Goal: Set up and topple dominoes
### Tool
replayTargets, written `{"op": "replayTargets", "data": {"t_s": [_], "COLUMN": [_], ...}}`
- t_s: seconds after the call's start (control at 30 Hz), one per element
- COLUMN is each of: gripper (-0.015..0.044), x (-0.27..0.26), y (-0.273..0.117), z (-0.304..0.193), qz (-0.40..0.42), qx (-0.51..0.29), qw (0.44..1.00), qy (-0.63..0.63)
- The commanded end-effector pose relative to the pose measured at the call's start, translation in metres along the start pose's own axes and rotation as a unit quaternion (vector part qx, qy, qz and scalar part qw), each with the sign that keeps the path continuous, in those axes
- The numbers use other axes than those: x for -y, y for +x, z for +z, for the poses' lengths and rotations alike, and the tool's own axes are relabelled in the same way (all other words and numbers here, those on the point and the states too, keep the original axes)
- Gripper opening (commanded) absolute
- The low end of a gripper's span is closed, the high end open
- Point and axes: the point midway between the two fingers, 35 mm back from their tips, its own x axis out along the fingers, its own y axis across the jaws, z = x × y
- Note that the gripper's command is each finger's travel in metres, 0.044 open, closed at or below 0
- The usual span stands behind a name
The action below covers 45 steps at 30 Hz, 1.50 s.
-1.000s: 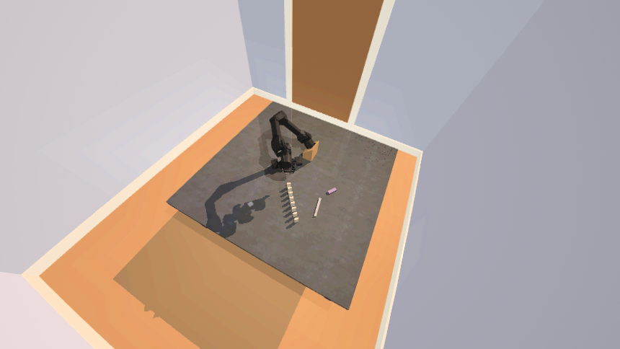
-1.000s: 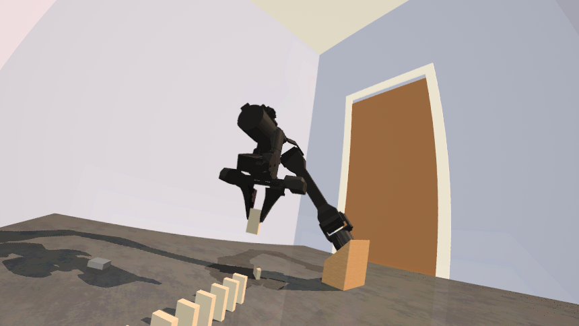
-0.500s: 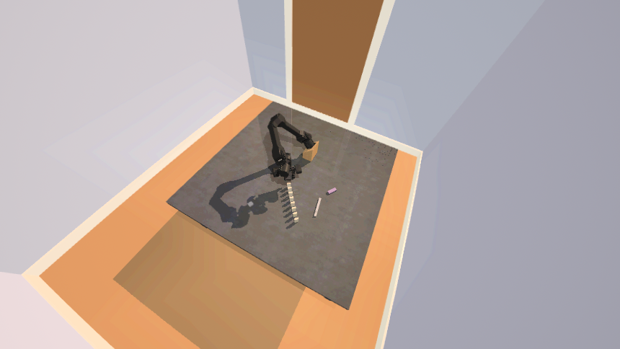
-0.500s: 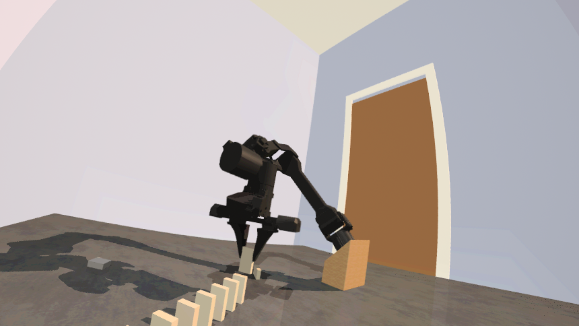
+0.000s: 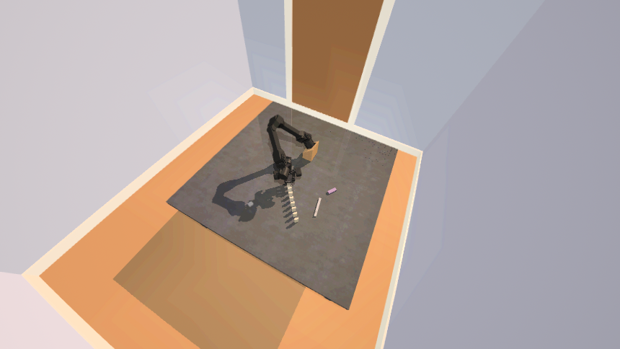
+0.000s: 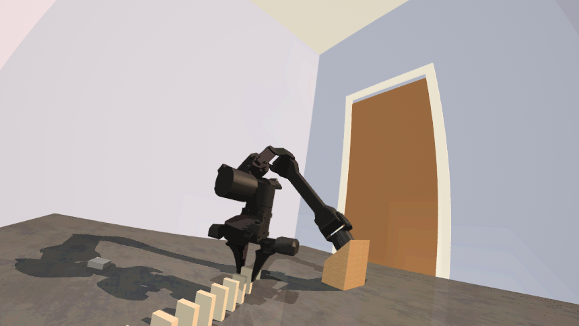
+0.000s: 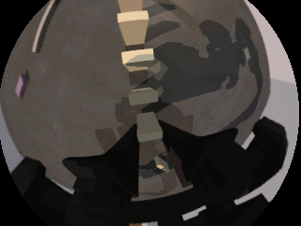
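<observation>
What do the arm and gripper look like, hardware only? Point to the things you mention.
The arm (image 5: 274, 140) (image 6: 310, 194) is matte black throughout, with angular links, rounded joint housings and a thick cylindrical barrel near the wrist. The black parallel-jaw gripper (image 6: 246, 277) (image 7: 147, 124) has a wide body, blunt faceted blocks at both sides and two fingers tapering to narrow tips. I can't make out any cables or lettering.

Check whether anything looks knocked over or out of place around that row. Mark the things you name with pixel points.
The dominoes (image 5: 293, 203) (image 6: 205, 308) (image 7: 133, 29) in view look upright. Only a small grey block (image 5: 250, 203) (image 6: 99, 263) (image 7: 247, 54) seems stray, lying apart in the arm's shadow.
</observation>
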Motion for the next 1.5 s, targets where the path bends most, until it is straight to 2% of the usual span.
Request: {"op": "replayTargets", "data": {"t_s": [0.0, 0.07, 0.5, 0.63, 0.83, 0.93, 1.13, 1.47], "gripper": [0.0107, 0.0107, 0.0440, 0.0440, 0.0440, 0.0440, 0.0440, 0.0440], "x": [-0.001, -0.001, -0.001, 0.000, 0.000, -0.002, 0.001, 0.017], "y": [0.002, 0.002, 0.002, -0.008, -0.104, -0.128, -0.124, -0.062], "z": [-0.002, -0.002, -0.002, 0.001, 0.004, 0.000, -0.005, -0.101], "qz": [-0.002, -0.002, -0.002, -0.001, 0.004, 0.003, 0.003, 0.001], "qx": [-0.003, -0.003, -0.003, -0.002, 0.001, 0.000, 0.000, -0.003], "qw": [1.000, 1.000, 1.000, 1.000, 1.000, 1.000, 1.000, 0.972], "qy": [-0.005, -0.005, -0.005, -0.005, -0.002, -0.002, -0.016, -0.235]}}
